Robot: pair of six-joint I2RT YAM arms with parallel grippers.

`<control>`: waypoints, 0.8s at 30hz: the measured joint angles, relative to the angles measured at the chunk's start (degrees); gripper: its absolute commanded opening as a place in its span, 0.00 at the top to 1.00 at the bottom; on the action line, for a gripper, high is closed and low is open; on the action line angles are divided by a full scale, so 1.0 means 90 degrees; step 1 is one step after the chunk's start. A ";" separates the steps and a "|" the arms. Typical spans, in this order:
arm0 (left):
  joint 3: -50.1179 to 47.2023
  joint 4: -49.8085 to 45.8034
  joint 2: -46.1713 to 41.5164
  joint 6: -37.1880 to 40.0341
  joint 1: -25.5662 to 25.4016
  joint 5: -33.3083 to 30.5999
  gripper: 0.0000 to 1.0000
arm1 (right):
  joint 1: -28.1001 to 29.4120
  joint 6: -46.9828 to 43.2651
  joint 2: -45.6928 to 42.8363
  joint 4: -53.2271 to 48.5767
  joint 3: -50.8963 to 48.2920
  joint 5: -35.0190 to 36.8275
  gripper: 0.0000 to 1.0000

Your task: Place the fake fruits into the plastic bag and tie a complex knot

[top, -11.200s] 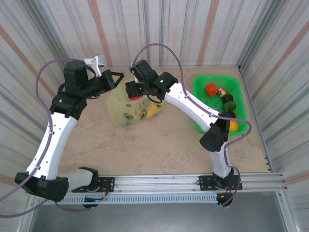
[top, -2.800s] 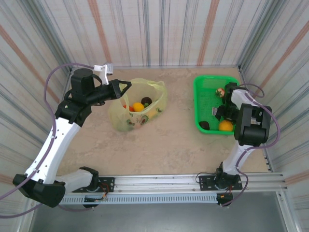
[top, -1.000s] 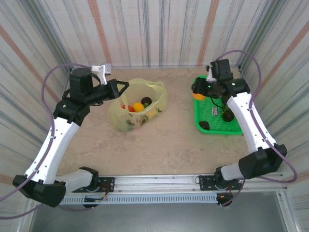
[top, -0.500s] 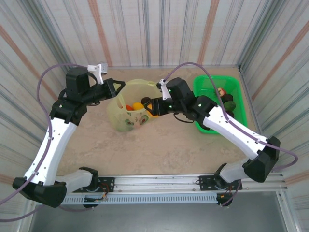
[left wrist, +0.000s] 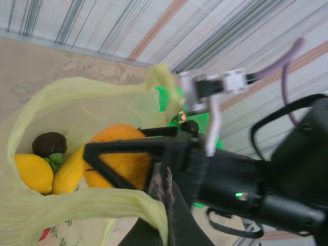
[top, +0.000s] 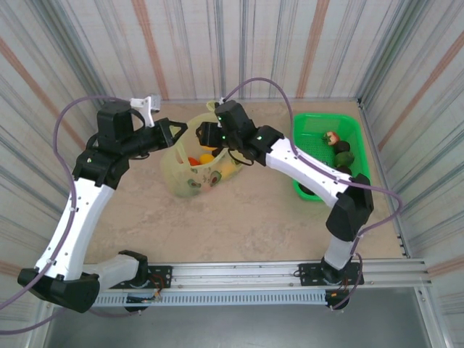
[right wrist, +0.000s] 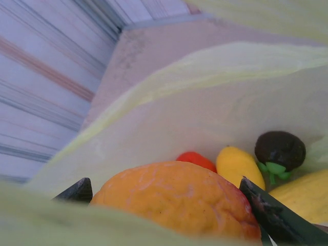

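Yellow-green plastic bag [top: 190,170] sits upper centre in the overhead view, mouth open upward. Left arm arcs from its base at lower left up the left side, wrist bent toward centre. Left gripper [top: 174,131] is clamped tight on the bag's left rim, holding it up.

Right arm rises from lower right, elbow folded beside the green basket [top: 357,134], forearm stretched leftward over the table [top: 239,217]. Right gripper [right wrist: 166,197] hangs in the bag's mouth, jaws spread wide and closed around an orange fruit [right wrist: 174,187].

Beneath it inside the bag are a red fruit [right wrist: 195,158], a yellow fruit [right wrist: 237,165] and a dark fruit [right wrist: 280,147] with a green stalk. Several small fruits [top: 332,138] lie in the basket, right of frame.
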 measured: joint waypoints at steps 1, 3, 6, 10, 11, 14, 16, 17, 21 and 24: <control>0.0053 -0.0034 0.0010 0.0000 0.0000 0.0000 1.00 | 0.0027 0.0007 0.0134 -0.0092 0.0083 0.0066 0.20; 0.0141 -0.0056 0.0029 0.0002 0.0000 0.0000 1.00 | 0.0061 -0.0010 0.0294 -0.0231 0.0146 0.0158 0.17; 0.0189 -0.0080 0.0068 0.0002 0.0000 0.0000 1.00 | 0.0104 -0.0078 0.0289 -0.0425 0.0143 0.0291 0.18; 0.0189 -0.0078 0.0134 0.0000 0.0000 0.0002 1.00 | 0.0114 -0.0277 -0.0083 -0.0430 -0.0012 0.0321 0.19; 0.0189 -0.0080 0.0146 -0.0002 0.0000 0.0005 1.00 | 0.0114 -0.0333 -0.0216 -0.0437 -0.0039 0.0318 0.21; 0.0189 -0.0078 0.0163 -0.0002 0.0000 0.0002 1.00 | 0.0114 -0.0478 -0.0593 -0.0427 -0.0053 0.0296 0.30; 0.0189 -0.0078 0.0163 0.0000 0.0000 0.0002 1.00 | 0.0112 -0.0561 -0.0857 -0.0389 -0.0119 0.0240 0.38; 0.0189 -0.0078 0.0160 0.0000 0.0000 0.0002 1.00 | 0.0112 -0.0624 -0.1015 -0.0362 -0.0177 0.0185 0.44; 0.0189 -0.0078 0.0160 0.0000 -0.0005 0.0000 1.00 | 0.0095 -0.0835 -0.1617 -0.0236 -0.0478 -0.0240 0.57; 0.0189 -0.0075 0.0160 0.0000 -0.0005 0.0000 1.00 | 0.0039 -0.0947 -0.2008 -0.0221 -0.0675 -0.0627 0.64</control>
